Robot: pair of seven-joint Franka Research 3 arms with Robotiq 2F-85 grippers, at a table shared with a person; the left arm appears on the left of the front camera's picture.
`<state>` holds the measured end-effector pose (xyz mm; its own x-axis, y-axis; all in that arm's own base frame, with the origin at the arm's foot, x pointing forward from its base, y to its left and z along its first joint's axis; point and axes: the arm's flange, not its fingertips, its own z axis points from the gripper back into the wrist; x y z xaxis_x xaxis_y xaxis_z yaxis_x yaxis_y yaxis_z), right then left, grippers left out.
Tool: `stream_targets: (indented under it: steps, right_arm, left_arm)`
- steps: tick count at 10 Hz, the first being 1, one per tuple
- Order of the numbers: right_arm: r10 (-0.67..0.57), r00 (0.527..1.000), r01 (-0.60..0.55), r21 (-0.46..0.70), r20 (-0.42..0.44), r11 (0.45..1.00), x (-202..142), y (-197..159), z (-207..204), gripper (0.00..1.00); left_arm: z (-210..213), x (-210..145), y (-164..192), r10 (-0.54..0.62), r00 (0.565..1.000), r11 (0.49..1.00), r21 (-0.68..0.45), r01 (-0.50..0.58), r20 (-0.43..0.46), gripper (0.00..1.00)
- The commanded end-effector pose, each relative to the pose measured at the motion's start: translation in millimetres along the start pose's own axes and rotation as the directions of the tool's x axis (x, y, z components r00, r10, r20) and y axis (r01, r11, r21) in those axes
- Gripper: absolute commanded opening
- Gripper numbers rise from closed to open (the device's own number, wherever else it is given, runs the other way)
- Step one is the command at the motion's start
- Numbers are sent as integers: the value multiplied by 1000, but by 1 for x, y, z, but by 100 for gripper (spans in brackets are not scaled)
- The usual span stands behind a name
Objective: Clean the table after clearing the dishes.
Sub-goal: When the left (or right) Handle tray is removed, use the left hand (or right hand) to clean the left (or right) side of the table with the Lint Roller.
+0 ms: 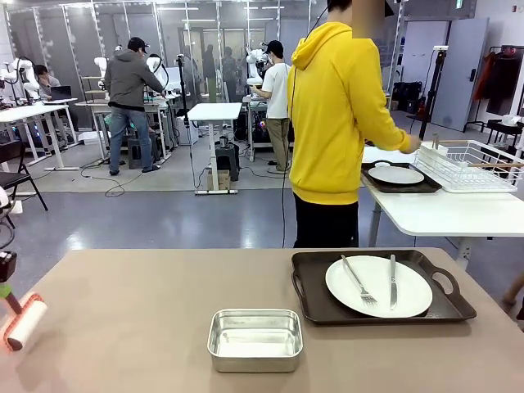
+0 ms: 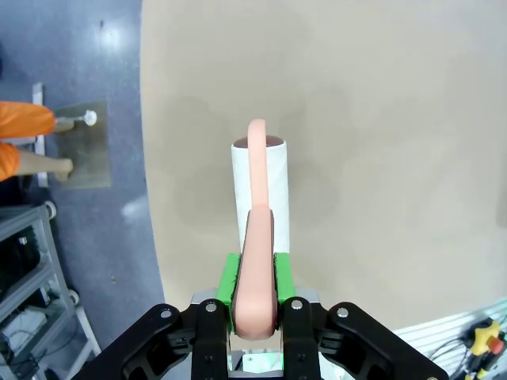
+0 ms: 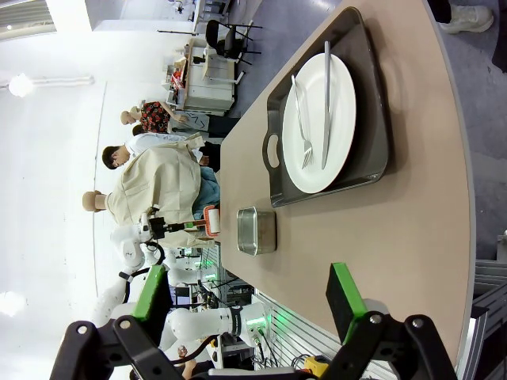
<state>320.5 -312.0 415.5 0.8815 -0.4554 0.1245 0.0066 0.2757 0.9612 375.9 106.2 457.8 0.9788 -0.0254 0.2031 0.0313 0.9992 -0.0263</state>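
On the right of the brownish table stands a dark tray with a white plate, a fork and a knife. At the table's far left edge my left gripper is shut on the pink handle of a white cleaning roller. In the left wrist view the roller hangs over the table top, its handle clamped by the left gripper. My right gripper is open above the table's near side, well short of the plate. A person in a yellow hoodie rests a hand by a second tray with a plate on the white table.
A small steel pan sits at the front middle of the table, left of the tray. A white wire rack stands on the white table at the back right. Bare table top lies between the roller and the pan.
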Motion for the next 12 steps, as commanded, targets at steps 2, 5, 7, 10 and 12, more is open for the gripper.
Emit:
stream_targets:
  steps: [2, 5, 7, 10, 12]
  right_arm:
    - [6, 1000, -6, 3, 1, 1000, -1, 3, 1, 100]
    - [6, 1000, -6, 3, 1, 1000, -1, 3, 1, 100]
    - [6, 1000, -6, 3, 1, 1000, -1, 3, 1, 100]
    - [6, 1000, -6, 3, 1, 1000, -1, 3, 1, 100]
    - [6, 1000, -6, 3, 1, 1000, -1, 3, 1, 100]
  left_arm:
    - [77, 5, -38, -106, 990, 994, -27, 109, 88, 21]
    - [117, 30, -84, -228, 968, 974, 37, 225, 105, 21]
    - [116, 44, -100, -271, 958, 962, 54, 267, 94, 21]
    - [118, 35, -105, -259, 958, 966, 36, 257, 119, 21]
    - [118, 35, -105, -259, 958, 966, 36, 257, 119, 21]
